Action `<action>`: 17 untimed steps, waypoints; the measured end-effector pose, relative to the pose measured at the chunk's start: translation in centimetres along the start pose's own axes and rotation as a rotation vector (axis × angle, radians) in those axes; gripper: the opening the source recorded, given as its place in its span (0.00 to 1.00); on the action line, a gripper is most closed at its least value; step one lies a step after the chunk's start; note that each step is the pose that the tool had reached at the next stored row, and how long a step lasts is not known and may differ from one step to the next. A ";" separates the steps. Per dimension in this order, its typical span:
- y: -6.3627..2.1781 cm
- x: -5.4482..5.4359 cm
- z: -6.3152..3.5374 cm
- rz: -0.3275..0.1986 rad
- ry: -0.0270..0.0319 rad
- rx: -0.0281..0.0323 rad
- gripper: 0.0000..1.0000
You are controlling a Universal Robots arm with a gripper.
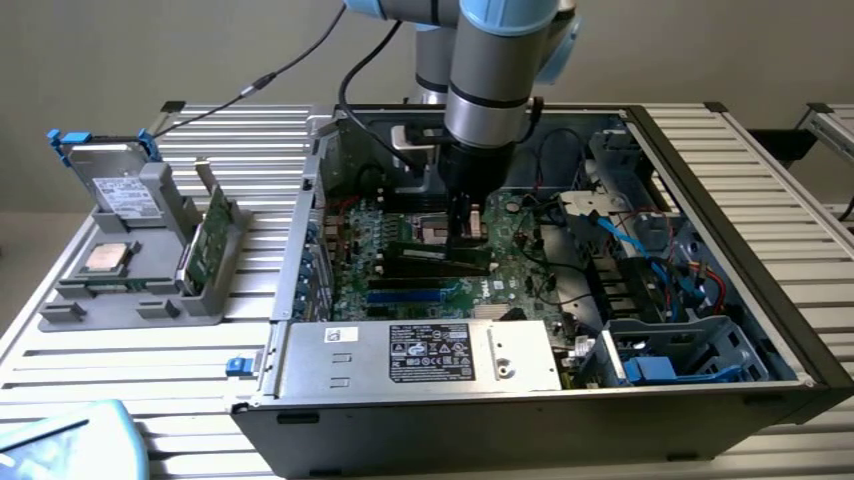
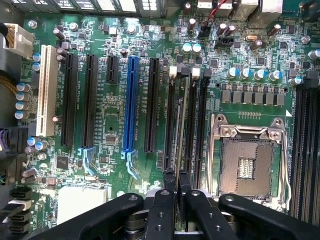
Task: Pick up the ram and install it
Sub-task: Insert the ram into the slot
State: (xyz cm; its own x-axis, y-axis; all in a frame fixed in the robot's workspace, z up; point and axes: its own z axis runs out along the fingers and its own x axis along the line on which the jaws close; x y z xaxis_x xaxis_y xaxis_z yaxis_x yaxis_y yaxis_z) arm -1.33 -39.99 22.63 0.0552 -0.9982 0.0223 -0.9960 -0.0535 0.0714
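**ram gripped edge-on above the memory slots**

black fingers (image 2: 165, 205) of the tool (image 2: 177, 184) sit closest to the wrist camera, drawn together and clamped around the middle of the ram (image 2: 180, 125). the stick shows as a thin edge running straight out from the tool. its long axis lies parallel to the black memory slots (image 2: 192, 125), with one slot on either side. whether its lower edge already touches a slot cannot be told. the cpu socket (image 2: 247, 165) lies just beside these slots, and the blue slot (image 2: 131, 100) and white slot (image 2: 46, 90) are well apart on the other side. small capacitors (image 2: 192, 48) stand near the far slot ends. in the exterior view the arm reaches down into the open computer case (image 1: 747, 180) on the worktop (image 1: 160, 400), with blue cables (image 1: 627, 240) to the exterior view's right of the tool.
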 end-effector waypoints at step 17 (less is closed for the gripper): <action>0.42 -0.4 -0.21 -0.001 0.0440 -0.0031 0.13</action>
State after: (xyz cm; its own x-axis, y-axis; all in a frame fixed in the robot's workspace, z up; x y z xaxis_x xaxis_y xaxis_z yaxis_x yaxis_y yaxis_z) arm -1.75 -39.64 22.86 0.0591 -0.9961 0.0660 -0.9957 -0.0541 0.0745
